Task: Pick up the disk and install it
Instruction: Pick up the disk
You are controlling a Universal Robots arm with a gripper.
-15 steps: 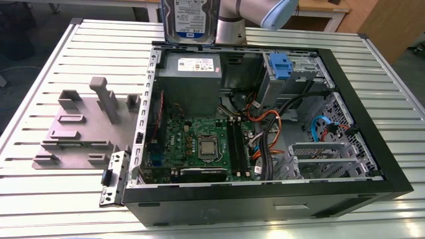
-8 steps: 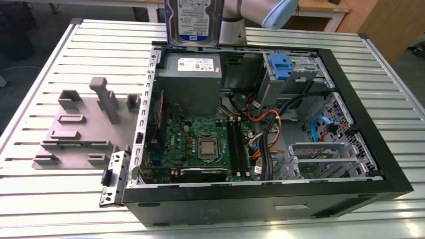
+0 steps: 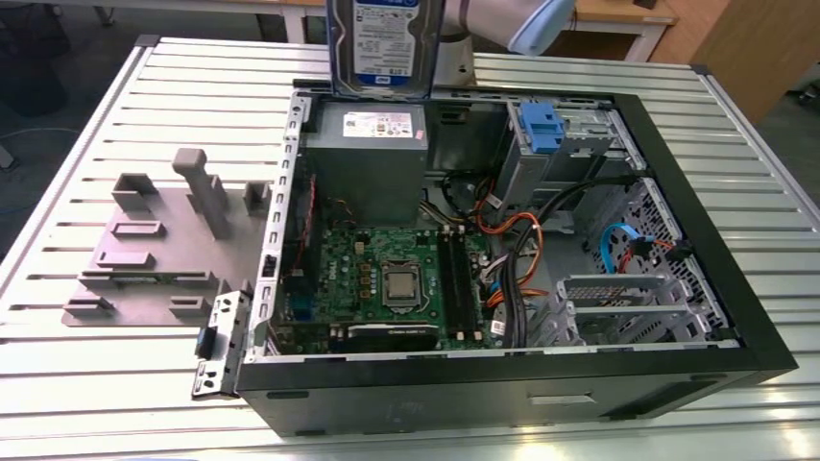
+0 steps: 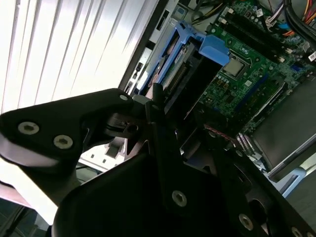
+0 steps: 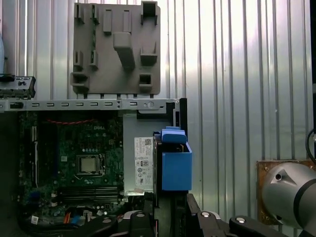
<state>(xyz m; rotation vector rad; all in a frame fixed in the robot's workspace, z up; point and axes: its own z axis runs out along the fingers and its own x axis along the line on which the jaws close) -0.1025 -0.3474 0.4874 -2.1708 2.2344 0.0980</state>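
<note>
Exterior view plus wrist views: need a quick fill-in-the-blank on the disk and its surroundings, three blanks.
1. The disk, gripped by the end effector, is framed by a ____ plastic bracket.
2. The grey holder stand sits to the exterior view's ____ of the open computer case.
3. The disk is held upright ____ the case, not yet installed in it.

Missing words: blue; left; above.

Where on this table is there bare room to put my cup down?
The table has bare slats between the grey stand and its near edge, and at the exterior view's right of the computer case. Inside the case, cables crowd everything.
</note>
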